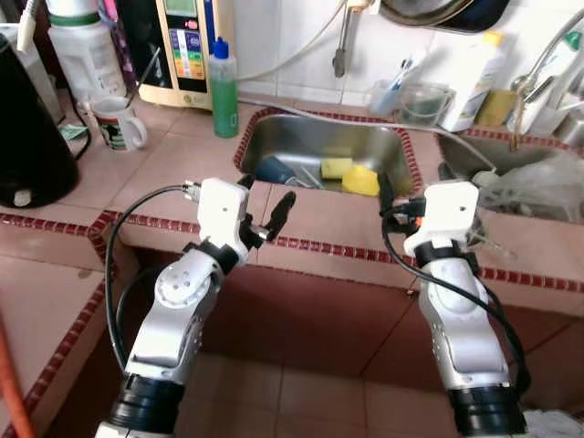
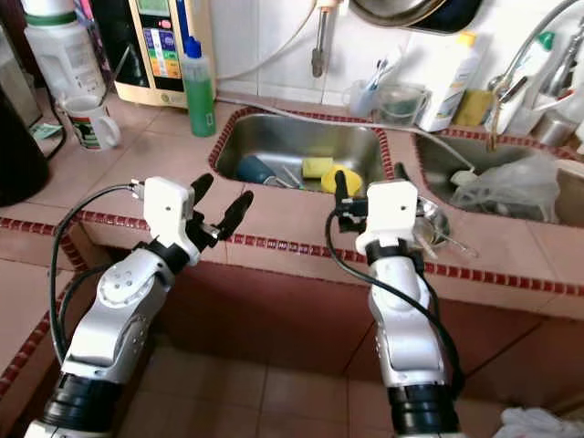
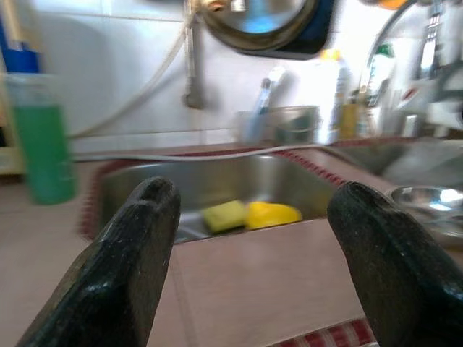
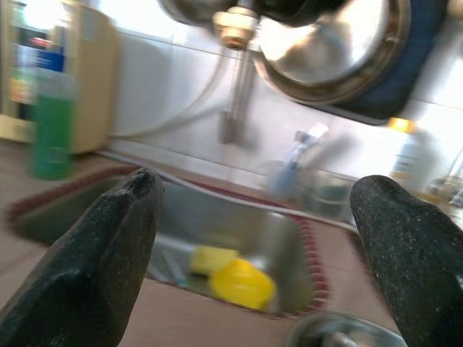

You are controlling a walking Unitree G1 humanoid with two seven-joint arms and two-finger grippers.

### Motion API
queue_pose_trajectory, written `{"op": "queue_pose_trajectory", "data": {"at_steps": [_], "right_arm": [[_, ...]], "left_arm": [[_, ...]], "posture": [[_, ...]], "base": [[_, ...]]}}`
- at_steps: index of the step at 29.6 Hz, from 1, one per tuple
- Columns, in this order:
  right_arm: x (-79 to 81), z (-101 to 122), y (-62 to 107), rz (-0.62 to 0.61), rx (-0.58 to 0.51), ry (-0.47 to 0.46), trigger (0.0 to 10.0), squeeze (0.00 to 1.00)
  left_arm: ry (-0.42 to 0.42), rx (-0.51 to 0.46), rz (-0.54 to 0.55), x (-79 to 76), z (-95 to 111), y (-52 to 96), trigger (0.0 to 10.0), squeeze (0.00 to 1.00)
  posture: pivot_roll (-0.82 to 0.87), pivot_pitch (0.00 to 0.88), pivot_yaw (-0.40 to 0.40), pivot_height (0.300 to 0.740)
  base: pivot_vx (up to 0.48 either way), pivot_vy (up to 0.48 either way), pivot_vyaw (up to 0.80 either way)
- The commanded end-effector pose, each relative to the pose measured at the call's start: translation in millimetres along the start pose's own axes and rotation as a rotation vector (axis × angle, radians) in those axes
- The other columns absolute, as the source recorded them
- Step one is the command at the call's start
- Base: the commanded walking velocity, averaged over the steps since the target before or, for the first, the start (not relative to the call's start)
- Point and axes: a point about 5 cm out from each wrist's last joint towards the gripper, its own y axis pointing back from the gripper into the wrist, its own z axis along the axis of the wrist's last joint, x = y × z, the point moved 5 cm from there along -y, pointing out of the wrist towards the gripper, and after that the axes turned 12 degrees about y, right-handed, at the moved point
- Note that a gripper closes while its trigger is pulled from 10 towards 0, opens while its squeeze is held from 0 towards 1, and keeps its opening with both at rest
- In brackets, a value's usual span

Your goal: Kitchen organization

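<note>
My left gripper hovers open over the pink tiled counter's front edge, just before the steel sink. Nothing is between its fingers. My right gripper is also open and holds nothing, standing over the strip between the two basins. In the sink lie a yellow sponge, a rounder yellow object and a blue item. A small steel bowl sits by my right wrist.
A green soap bottle and a mug stand on the counter to the left. A dark appliance is at far left. A plastic bag lies in the right basin. Bottles and a clear cup line the back wall.
</note>
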Motion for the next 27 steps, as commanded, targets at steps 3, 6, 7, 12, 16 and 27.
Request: {"op": "queue_pose_trajectory", "data": {"at_steps": [3,6,7,12,16,27], "right_arm": [[-7.3,0.1,-1.9,-0.018,-0.001,0.012,10.0,0.00],[-7.5,-0.1,-2.1,-0.016,-0.001,0.014,10.0,0.00],[-7.6,-0.2,-2.1,-0.015,-0.001,0.015,10.0,0.00],[-6.8,0.2,-1.9,-0.011,-0.001,0.015,10.0,0.00],[-5.9,0.0,-1.0,-0.007,0.000,0.017,10.0,0.00],[-4.4,-1.5,0.3,0.002,0.007,0.020,10.0,0.00]], "left_arm": [[0.004,-0.014,-0.010,-4.7,3.7,-2.1,10.0,0.00],[0.003,-0.013,-0.008,-4.7,3.6,-2.2,10.0,0.00],[0.004,-0.012,-0.008,-4.9,3.6,-2.1,10.0,0.00],[0.006,-0.007,-0.011,-5.6,2.2,-1.2,10.0,0.00],[0.008,-0.006,-0.013,-6.3,2.0,-0.7,10.0,0.00],[0.013,0.009,-0.024,-8.4,-1.2,0.1,10.0,0.00]], "posture": [[0.12,0.000,-0.032,0.740],[0.12,0.000,-0.034,0.740],[0.12,0.000,-0.035,0.740],[0.12,0.000,-0.034,0.740],[0.12,0.000,-0.035,0.740],[0.12,0.000,-0.033,0.740]], "base": [[0.000,-0.480,0.00],[0.000,-0.480,0.00],[0.000,-0.480,0.00],[0.000,-0.480,0.00],[0.000,-0.480,0.00],[0.148,-0.418,0.00]]}}
